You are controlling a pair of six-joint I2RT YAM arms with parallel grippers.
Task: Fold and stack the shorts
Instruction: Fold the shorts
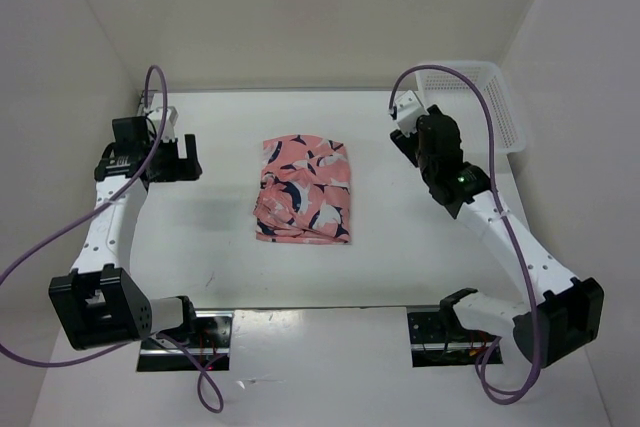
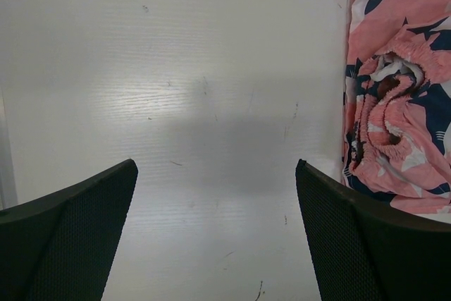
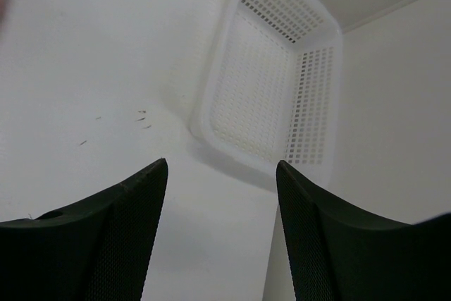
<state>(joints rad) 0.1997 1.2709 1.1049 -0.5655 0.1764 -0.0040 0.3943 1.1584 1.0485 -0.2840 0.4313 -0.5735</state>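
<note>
The salmon-pink shark-print shorts [image 1: 305, 190] lie folded in a pile at the middle of the table. Their bunched waistbands show at the right edge of the left wrist view [image 2: 398, 96]. My left gripper [image 1: 187, 159] is open and empty, left of the pile and apart from it; its jaws stand wide over bare table [image 2: 215, 174]. My right gripper [image 1: 408, 137] is open and empty, right of the pile, near the white mesh basket [image 1: 480, 102]; its jaws [image 3: 222, 174] face the basket [image 3: 268, 82].
The white mesh basket stands upright at the back right corner against the wall and holds nothing I can see. White walls close in the table at the back and both sides. Both arm bases sit at the near edge.
</note>
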